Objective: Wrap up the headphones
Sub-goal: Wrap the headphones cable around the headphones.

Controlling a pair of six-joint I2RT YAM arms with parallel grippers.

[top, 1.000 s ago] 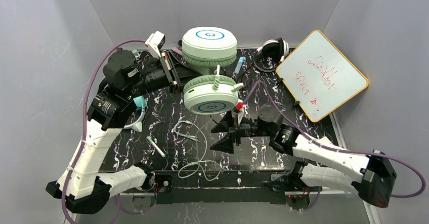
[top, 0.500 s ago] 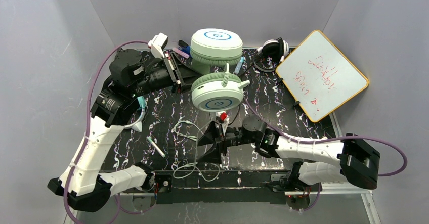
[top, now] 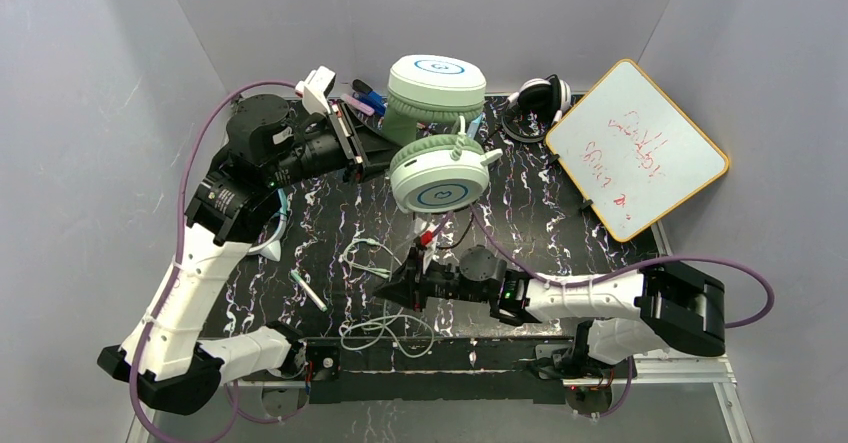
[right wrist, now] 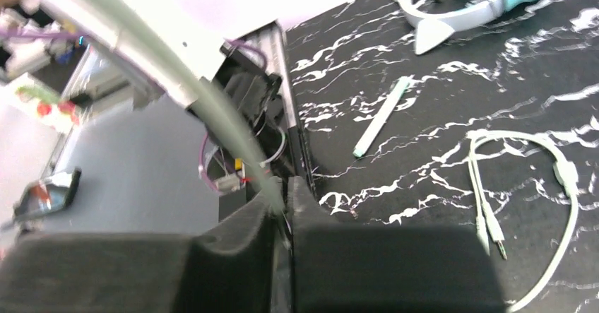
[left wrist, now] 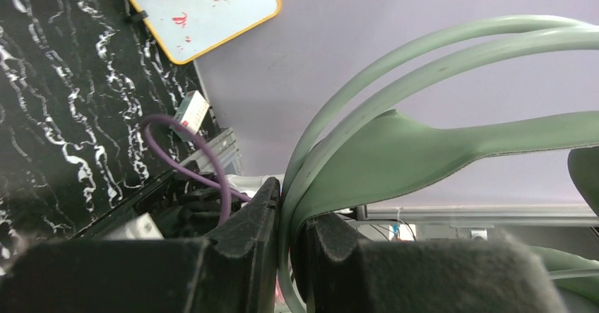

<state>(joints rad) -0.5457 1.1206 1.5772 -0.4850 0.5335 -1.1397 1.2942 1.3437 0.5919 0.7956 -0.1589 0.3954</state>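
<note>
Seen from above, mint-green over-ear headphones (top: 440, 175) hang over the middle of the far edge of the black marbled tabletop (top: 320, 223). At the left wrist, the left end effector (left wrist: 286, 221) clamps their green headband (left wrist: 424, 143). At the right wrist, the right end effector (right wrist: 282, 200) pinches their pale cable (right wrist: 233, 140).

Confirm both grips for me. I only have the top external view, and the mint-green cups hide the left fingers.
Observer: The left wrist view shows the left gripper shut on the mint-green headband, pinching it edge-on.
Operator: Now the right one.
Observer: The right wrist view shows the right gripper shut on the pale cable, which curves away from the fingers.
Operator: Check the plug end.
Observer: Two plugs lie free on the table, beyond the fingers. I cannot tell whether they belong to the gripped cable.
</note>
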